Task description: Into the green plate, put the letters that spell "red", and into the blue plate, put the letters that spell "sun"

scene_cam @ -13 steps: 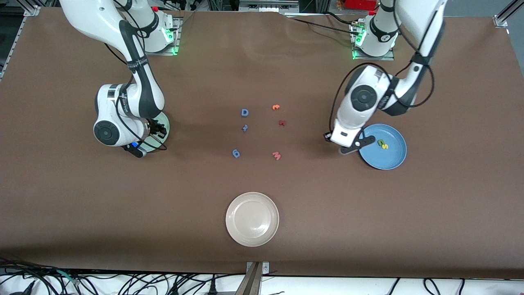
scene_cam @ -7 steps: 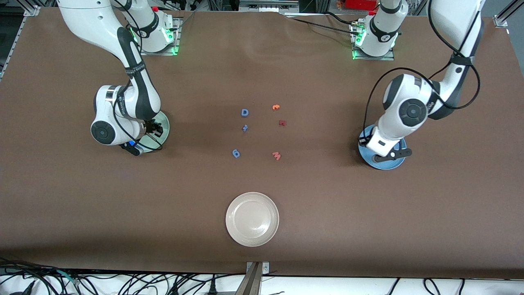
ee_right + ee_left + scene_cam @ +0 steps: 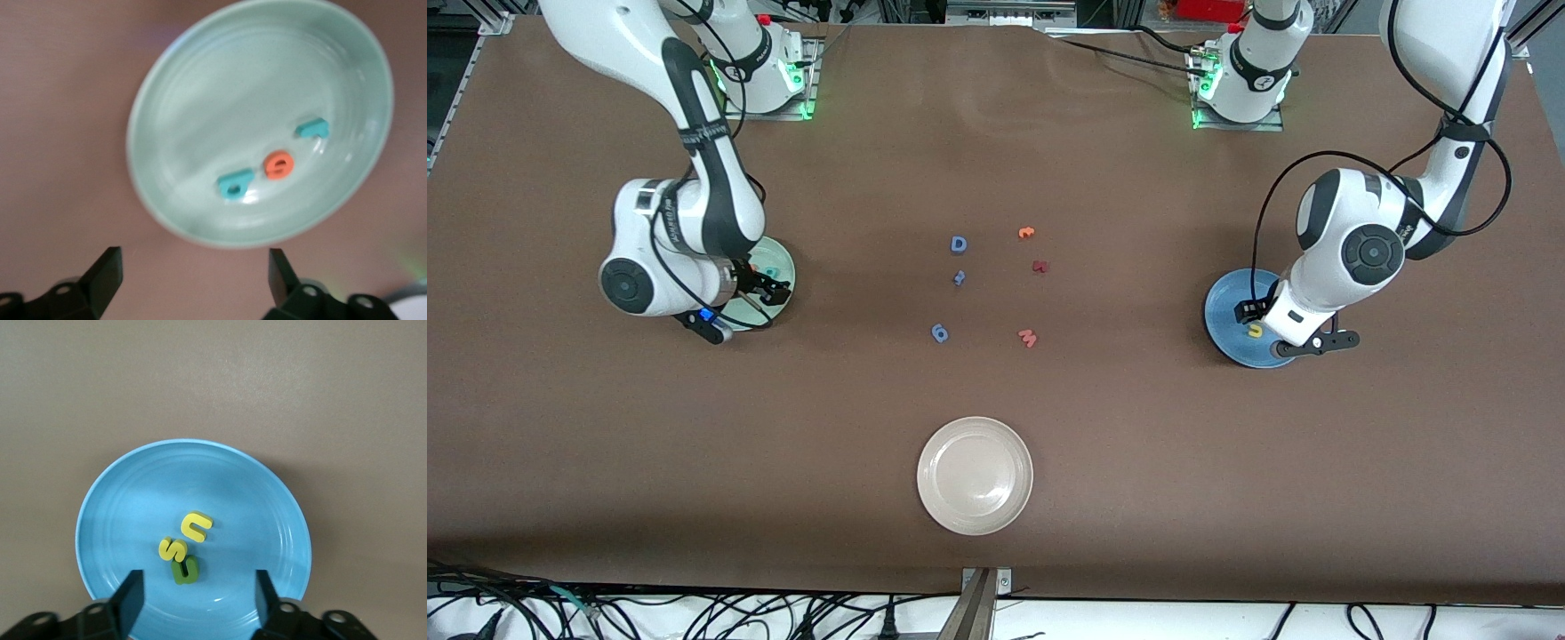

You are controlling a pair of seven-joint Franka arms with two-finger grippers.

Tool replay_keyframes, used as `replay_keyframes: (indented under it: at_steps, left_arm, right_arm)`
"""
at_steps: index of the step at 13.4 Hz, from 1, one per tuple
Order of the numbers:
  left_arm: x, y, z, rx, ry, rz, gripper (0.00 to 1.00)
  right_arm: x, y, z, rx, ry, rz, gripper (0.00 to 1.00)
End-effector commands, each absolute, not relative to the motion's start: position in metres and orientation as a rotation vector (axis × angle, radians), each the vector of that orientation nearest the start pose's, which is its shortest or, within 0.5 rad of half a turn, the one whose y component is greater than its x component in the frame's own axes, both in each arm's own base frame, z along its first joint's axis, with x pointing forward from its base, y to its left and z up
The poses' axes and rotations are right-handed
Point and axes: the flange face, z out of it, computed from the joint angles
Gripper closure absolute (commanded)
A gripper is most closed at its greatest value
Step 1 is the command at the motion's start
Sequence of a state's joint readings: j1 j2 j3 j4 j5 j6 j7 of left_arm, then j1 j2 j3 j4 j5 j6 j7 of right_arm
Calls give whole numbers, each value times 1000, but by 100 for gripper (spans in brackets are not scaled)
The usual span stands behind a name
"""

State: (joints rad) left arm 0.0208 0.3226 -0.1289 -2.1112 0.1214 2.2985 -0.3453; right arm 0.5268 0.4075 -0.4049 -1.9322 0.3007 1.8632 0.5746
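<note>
The blue plate (image 3: 120, 493) holds a yellow "u" (image 3: 196, 526), a yellow "s" (image 3: 172, 549) and a green "n" (image 3: 185, 570) that touches the "s". My left gripper (image 3: 198, 600) hangs open and empty over that plate (image 3: 1221, 307), with the "u" (image 3: 1255, 331) showing beside the hand. In the green plate (image 3: 200, 100) lie a teal "r" (image 3: 311, 127), an orange "e" (image 3: 278, 165) and a teal "d" (image 3: 235, 184). My right gripper (image 3: 193, 277) is open and empty above the bare table just off this plate's (image 3: 781, 260) rim.
Mid-table lie loose letters: a blue "D" (image 3: 959, 244), an orange one (image 3: 1026, 233), a dark red one (image 3: 1040, 266), two small blue ones (image 3: 959, 277) (image 3: 939, 333) and a pink "w" (image 3: 1028, 338). A whitish-beige plate (image 3: 975, 476) sits nearest the front camera.
My left arm swung over the blue plate and its gripper opened; the yellow "u" now lies there. My right gripper opened at the green plate and rose slightly.
</note>
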Motion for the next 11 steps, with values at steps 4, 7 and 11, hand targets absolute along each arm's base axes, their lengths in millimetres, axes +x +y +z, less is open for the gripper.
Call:
replay_keyframes:
  at_steps: [4,7,11]
  left_arm:
    - [560,-23,300,-3155,113,181,0]
    - [566,-1,361,-3189,166,219,0]
    - [591,4,451,-3179,196,243,0]
  right_arm:
    - [616,74,400,-2965,798,567,1]
    - [633,55,473,-2988,683,430,1]
    - [637,11,523,-3030,435,300,1]
